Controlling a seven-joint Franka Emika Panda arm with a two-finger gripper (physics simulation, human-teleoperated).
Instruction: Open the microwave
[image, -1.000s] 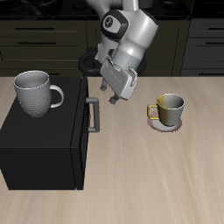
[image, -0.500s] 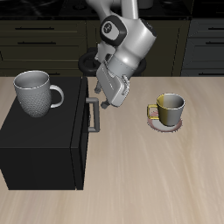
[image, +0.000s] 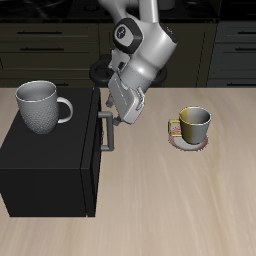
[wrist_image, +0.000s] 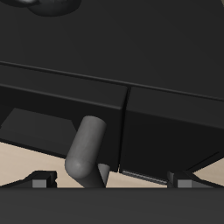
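The microwave (image: 50, 165) is a large matte black box on the table, its door facing the yellow mug and shut. Its grey bar handle (image: 105, 133) runs along the door's edge. My gripper (image: 115, 122) is open and sits at the handle's far end, tilted toward the door. In the wrist view the handle (wrist_image: 87, 149) rises between my two fingertips (wrist_image: 38, 182), closer to one of them, with the black door (wrist_image: 166, 122) right behind it. The gripper (wrist_image: 112, 181) holds nothing.
A grey mug (image: 40, 105) stands on top of the microwave. A yellow mug (image: 193, 124) stands on a small coaster (image: 189, 143) beside the microwave's door side. Dark cabinets with drawers (image: 40, 45) line the back.
My gripper has moved down and toward the microwave door, from beside the handle to around its far end. The door has not moved.
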